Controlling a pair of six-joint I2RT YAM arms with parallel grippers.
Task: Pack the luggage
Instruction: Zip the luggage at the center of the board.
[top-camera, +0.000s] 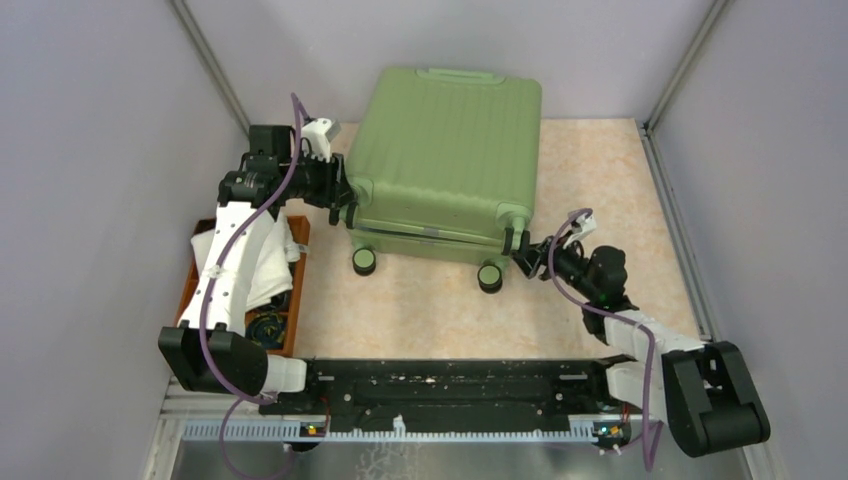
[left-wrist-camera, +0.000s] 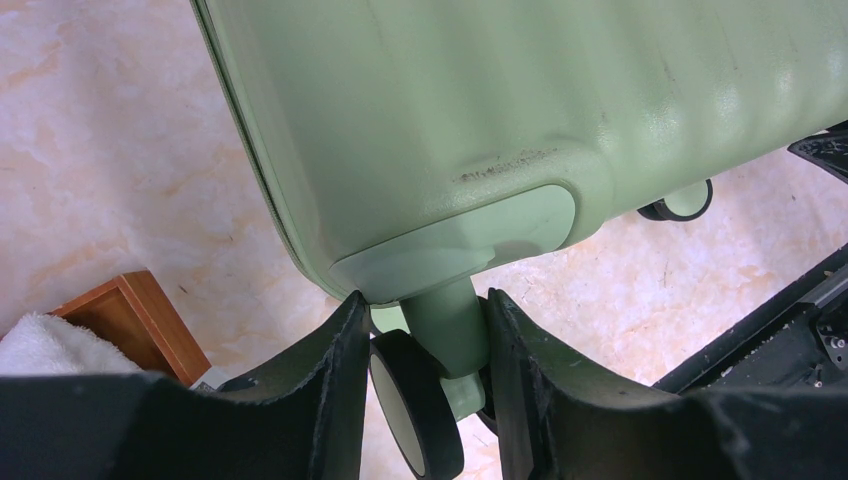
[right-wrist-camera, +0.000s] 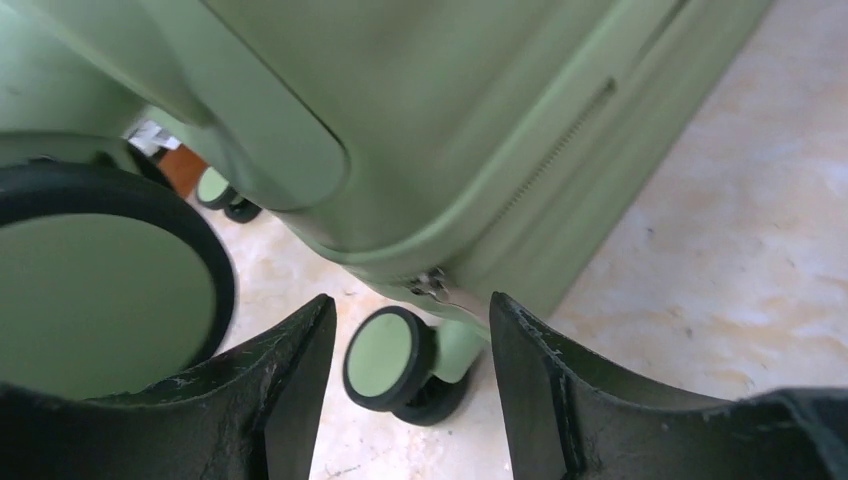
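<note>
Surface (top-camera: 600, 180): mottled beige, walled on three sides. The luggage (top-camera: 445, 150) lies flat at back centre of it with its shells shut, so the inside is hidden. The ribbed upper shell faces up, the carry handle (top-camera: 460, 75) is at the far edge, and the wheels point toward the arms. Each wrist view cuts the luggage (left-wrist-camera: 500, 100) (right-wrist-camera: 450, 100) down to one corner.

Left arm (top-camera: 230, 260) reaches over the wooden tray (top-camera: 301, 262) to the near-left corner and covers much of the tray. From above, that corner's wheel shows beside the left fingertips. In the wrist view, the left fingers (left-wrist-camera: 320, 400) pinch the caster (left-wrist-camera: 445, 340): one finger is on the wheel face, the other against the stem, as far as the edges show.

Right arm (top-camera: 605, 280) lies low on the right, with the right fingers (top-camera: 522, 245) at the near-right corner. Contact cannot be told from above. In the wrist view, the right fingers (right-wrist-camera: 520, 400) are spread with nothing between them. A small wheel (right-wrist-camera: 390, 358) sits beyond the gap, apart from both. A large wheel (right-wrist-camera: 100, 290) at the left edge is blurred and cut off. The zip seam (right-wrist-camera: 560, 150) is also blurred.

Black rail (top-camera: 450, 385) runs along the near edge between the arm bases. A white cloth (top-camera: 270, 268) lies in the tray, partly under the arm. A dark coiled item (top-camera: 268, 325) at the tray's near end is too small to identify. Two lower wheels (top-camera: 364, 262) (top-camera: 490, 278) show along the luggage's near side.
</note>
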